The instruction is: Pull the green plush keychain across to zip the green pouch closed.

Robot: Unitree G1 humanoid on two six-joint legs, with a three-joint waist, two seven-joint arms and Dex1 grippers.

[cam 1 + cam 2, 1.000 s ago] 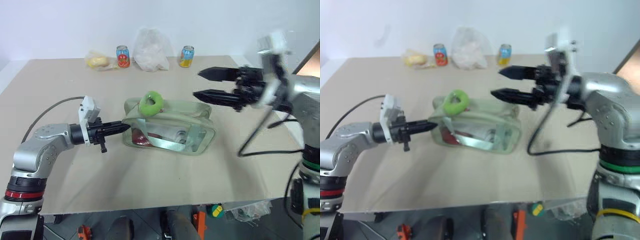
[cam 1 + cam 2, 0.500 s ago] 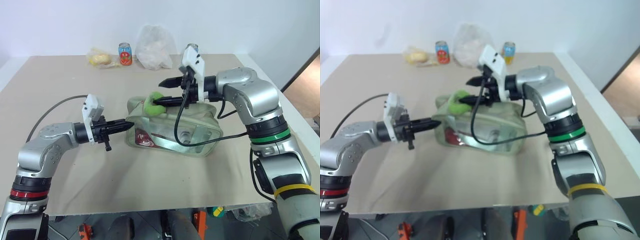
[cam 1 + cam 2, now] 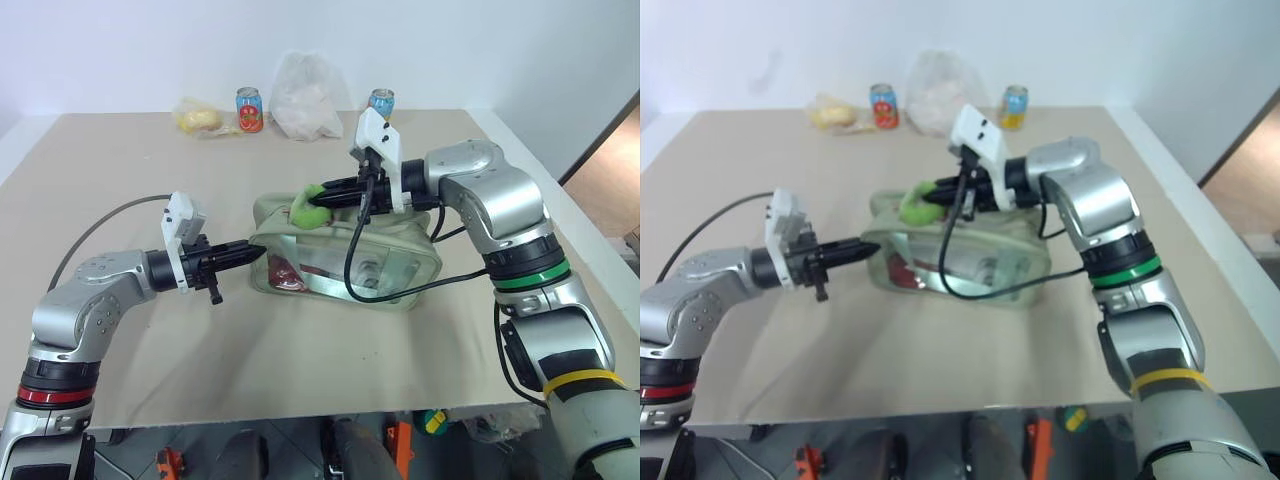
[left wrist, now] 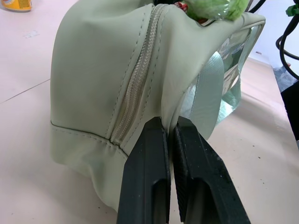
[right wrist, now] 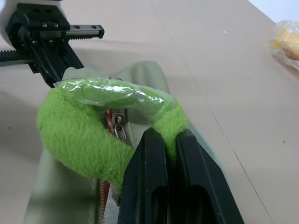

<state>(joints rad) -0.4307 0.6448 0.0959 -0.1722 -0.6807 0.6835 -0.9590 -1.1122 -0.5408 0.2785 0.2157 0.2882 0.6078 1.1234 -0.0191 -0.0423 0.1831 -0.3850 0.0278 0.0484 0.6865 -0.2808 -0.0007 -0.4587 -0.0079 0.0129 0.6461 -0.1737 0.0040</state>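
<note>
The green pouch (image 3: 385,262) lies on its side mid-table, its clear panel facing me with red and silvery contents inside. My left gripper (image 3: 256,252) is shut on the fabric at the pouch's left end; the left wrist view has its fingers (image 4: 145,163) pinching that end of the pouch (image 4: 103,70) beside the zip. The green plush keychain (image 3: 304,206) sits on top of the pouch near that end. My right gripper (image 3: 326,198) reaches in from the right and is shut on the fuzzy ring (image 5: 79,137), its fingers (image 5: 149,172) pressed on the plush above the zip slider.
Along the table's far edge stand a red-blue can (image 3: 248,108), a white plastic bag (image 3: 305,98), a yellow-blue can (image 3: 380,100) and a yellow item in clear wrap (image 3: 198,118). A black cable (image 3: 352,262) from my right wrist hangs across the pouch's front.
My right gripper came in leftward from the right with open jaws, reached the keychain, and has now shut on it. The left gripper kept its hold on the pouch's end.
</note>
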